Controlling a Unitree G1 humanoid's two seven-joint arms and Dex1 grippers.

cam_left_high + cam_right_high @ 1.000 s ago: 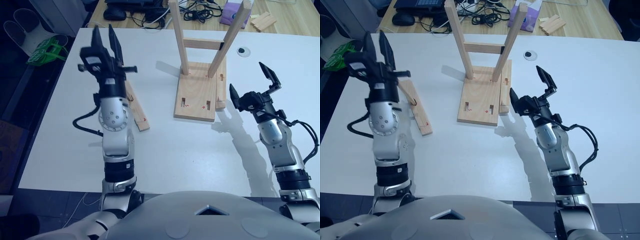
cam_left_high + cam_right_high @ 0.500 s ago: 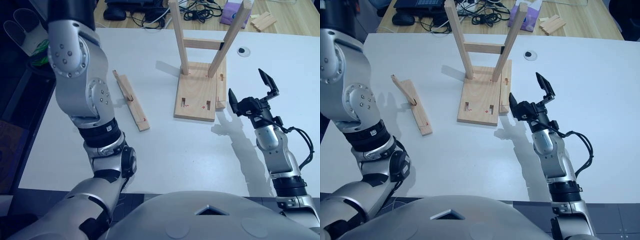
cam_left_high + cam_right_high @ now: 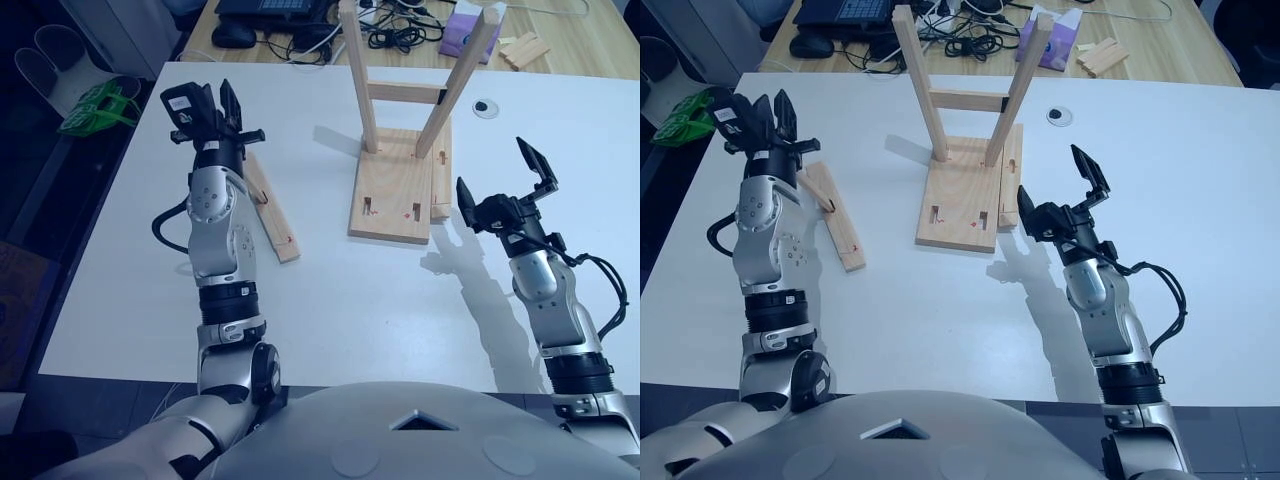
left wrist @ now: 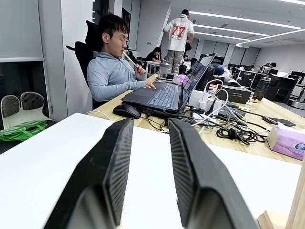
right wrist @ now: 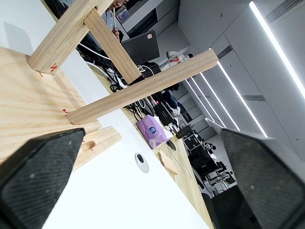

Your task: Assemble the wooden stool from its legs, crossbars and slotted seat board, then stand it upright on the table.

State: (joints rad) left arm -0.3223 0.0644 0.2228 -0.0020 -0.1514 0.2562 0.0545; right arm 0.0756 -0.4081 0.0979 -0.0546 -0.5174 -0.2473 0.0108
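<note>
Left tool [image 3: 208,100] slightly open, empty, near loose leg pieces [image 3: 270,208]. Right tool [image 3: 495,168] wide open, empty, beside seat board [image 3: 388,205] on tabletop [image 3: 340,290].

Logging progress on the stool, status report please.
Left gripper open, right gripper open, both empty. Seat board flat, two legs and crossbar standing in it. Loose leg pieces lie apart, nothing blocking.
</note>
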